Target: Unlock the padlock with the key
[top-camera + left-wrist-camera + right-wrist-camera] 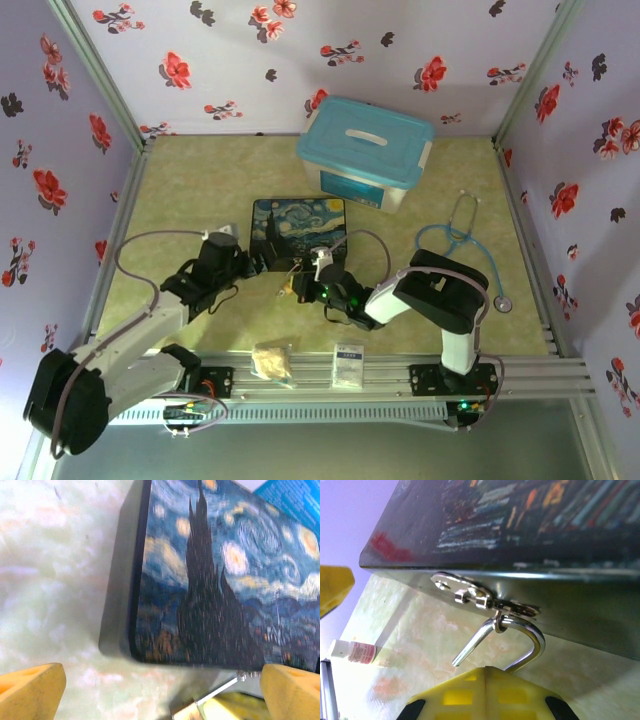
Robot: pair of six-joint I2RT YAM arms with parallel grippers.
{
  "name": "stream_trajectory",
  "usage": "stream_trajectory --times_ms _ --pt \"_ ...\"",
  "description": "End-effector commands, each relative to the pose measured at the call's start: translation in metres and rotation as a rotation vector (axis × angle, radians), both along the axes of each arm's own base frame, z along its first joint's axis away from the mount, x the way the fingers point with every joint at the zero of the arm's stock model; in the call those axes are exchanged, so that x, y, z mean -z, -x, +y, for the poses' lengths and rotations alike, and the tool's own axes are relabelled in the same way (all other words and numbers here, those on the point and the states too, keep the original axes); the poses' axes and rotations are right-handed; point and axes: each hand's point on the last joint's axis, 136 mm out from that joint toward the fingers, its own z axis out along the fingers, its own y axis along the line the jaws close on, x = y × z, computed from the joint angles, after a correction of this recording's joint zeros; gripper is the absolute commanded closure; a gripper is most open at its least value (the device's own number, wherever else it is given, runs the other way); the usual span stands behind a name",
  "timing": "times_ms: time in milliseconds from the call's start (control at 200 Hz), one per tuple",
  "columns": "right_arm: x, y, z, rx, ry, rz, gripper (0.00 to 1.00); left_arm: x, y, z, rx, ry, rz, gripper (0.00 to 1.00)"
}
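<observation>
At the near side of the box, mid-table: my right gripper (pixel 487 680) has its yellow fingers pressed together directly under the small brass-gold padlock with thin silver U-shackle (pixel 473 644). I can't tell whether they pinch the key, the lock body, or nothing, because the fingers hide it.

The padlock hangs by its shackle from the silver metal hasp (pixel 470 592) on the near wall of the dark blue box with the swirly night-sky painting (pixel 298 225). That holds it at working height. One shackle leg ends in open air, so it might be sprung, but I'm not sure.

The left gripper (pixel 160 680) is spread wide, gripping nothing, at the box's near-left corner. My read is that it's moving, not steadying the box.

The surface is a mottled pale-green mat (pixel 180 200), with an aluminium rail (pixel 520 372) along the near edge. A clear tub with a light-blue lid (pixel 365 140) sits far, a teal stethoscope (pixel 470 245) lies to the right, and a white card with a blue stripe (pixel 348 365) is near. The walls are lilac with a red flower print.
</observation>
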Motion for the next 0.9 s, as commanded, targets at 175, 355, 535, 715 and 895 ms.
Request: stream_trajectory --times_ms 175,355,535,715,895 --pt "0.009 -0.008 -0.024 0.164 -0.026 0.05 1.0 -0.017 -0.061 -0.002 -0.006 -0.186 -0.129 0.04" --pt "0.004 -0.007 -0.024 0.189 -0.089 0.049 1.0 0.002 -0.073 -0.002 -0.012 -0.27 -0.073 0.07" --pt "0.008 0.002 -0.034 0.165 0.039 0.027 0.67 -0.001 -0.07 0.0 -0.023 -0.249 -0.092 0.06" --pt "0.023 0.016 -0.026 0.07 0.183 0.076 0.46 -0.009 -0.066 0.004 -0.024 -0.241 -0.109 0.04" --pt "0.03 0.027 -0.005 0.017 0.326 0.044 0.44 -0.007 -0.062 0.007 -0.02 -0.239 -0.103 0.03"
